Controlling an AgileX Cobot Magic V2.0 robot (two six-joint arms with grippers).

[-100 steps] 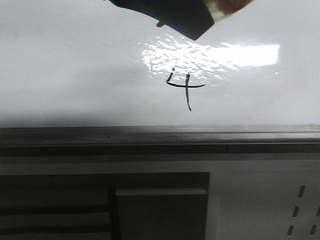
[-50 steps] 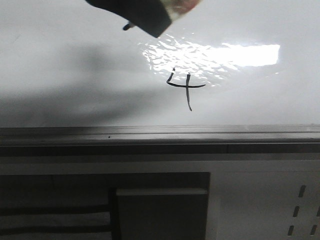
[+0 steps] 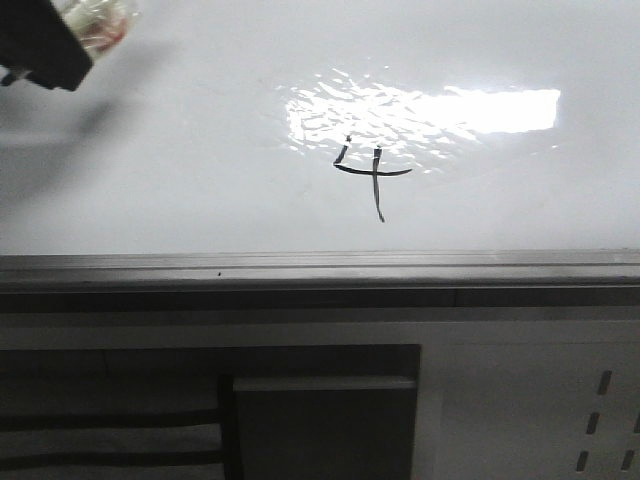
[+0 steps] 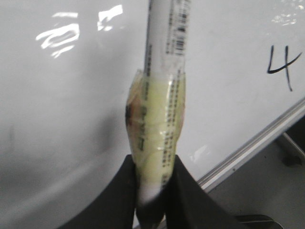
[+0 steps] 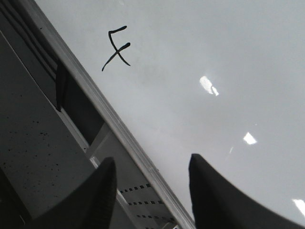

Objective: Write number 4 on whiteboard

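A small black number 4 (image 3: 371, 172) is drawn on the glossy whiteboard (image 3: 200, 150), just under a bright light reflection. It also shows as the number 4 (image 4: 284, 64) in the left wrist view and the number 4 (image 5: 116, 48) in the right wrist view. My left gripper (image 4: 153, 177) is shut on a white marker (image 4: 164, 57) wrapped in yellowish tape, held over the whiteboard (image 4: 62, 95) well away from the digit. In the front view the left gripper (image 3: 45, 45) sits at the top left corner. My right gripper (image 5: 151, 171) is open and empty above the whiteboard (image 5: 214, 71) frame edge.
A grey metal frame (image 3: 320, 272) runs along the board's near edge. Below it are a white perforated panel (image 3: 600, 420) and a dark recess with a grey box (image 3: 320, 430).
My left gripper with the marker has moved left across the board, from above the digit to the top left corner. The digit is unchanged.
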